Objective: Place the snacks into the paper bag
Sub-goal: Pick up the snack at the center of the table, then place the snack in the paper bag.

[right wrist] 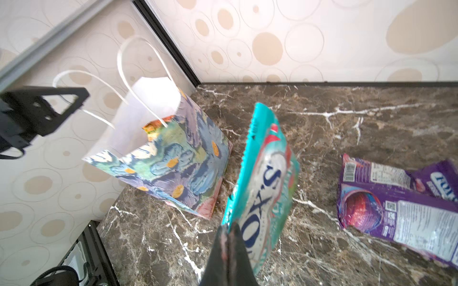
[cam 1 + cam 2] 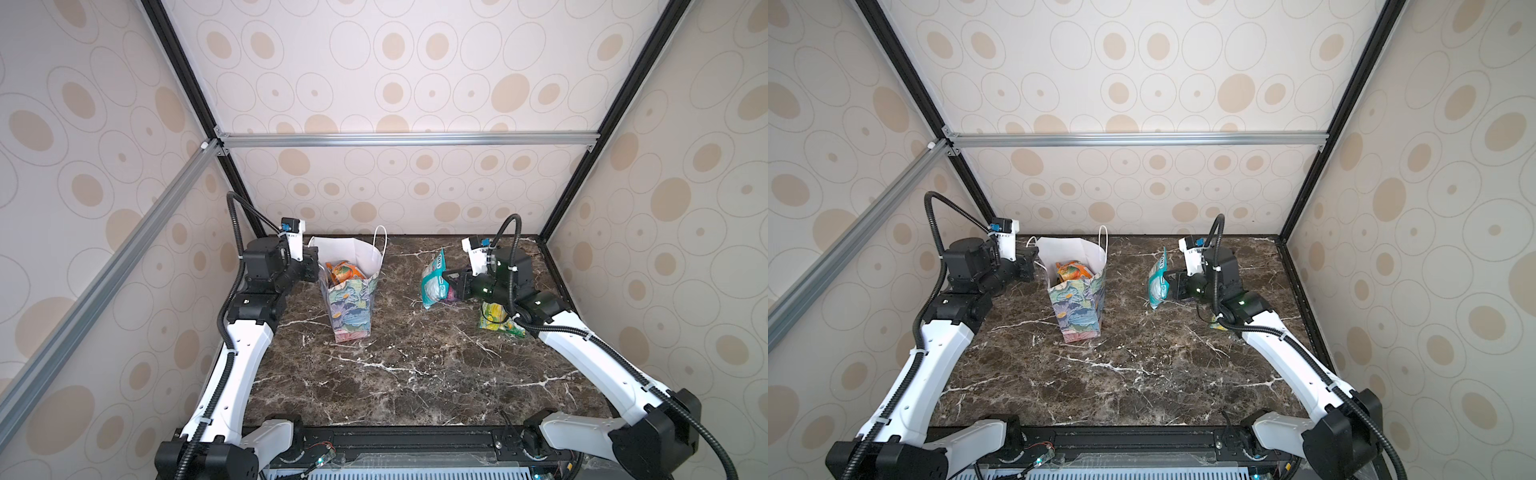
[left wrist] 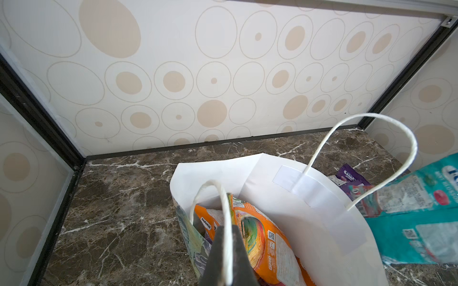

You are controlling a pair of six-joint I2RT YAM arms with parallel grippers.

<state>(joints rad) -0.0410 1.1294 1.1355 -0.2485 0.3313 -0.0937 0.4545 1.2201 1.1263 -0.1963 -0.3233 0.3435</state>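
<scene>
Right gripper (image 1: 229, 237) is clamped on one end of a teal packet (image 1: 262, 178) and holds it upright and edge-on between the paper bag (image 2: 351, 307) and the remaining snacks. Whether its lowest corner clears the surface (image 2: 415, 374) cannot be determined. Left gripper (image 3: 224, 237) is pressed together on the nearer cord handle (image 3: 210, 193). This appears to steady the bag and hold its mouth open. The bag stands upright near the far left corner of the surface. Completed: at least one orange packet (image 3: 260, 237) lies inside the bag. Outstanding: the teal packet in hand, two purple packets (image 1: 396, 210) lying flat toward the far right corner, and a green-and-yellow packet (image 2: 498, 322) close to the right edge. The task is judged to be partly done, with the larger share remaining. Limits of observation: the bag walls conceal its lower interior, so the count inside cannot be confirmed. In both top views the right gripper hides most of the purple packets, and the right arm covers part of the green-and-yellow packet. The right wrist view cuts off the purple packets at its border.
</scene>
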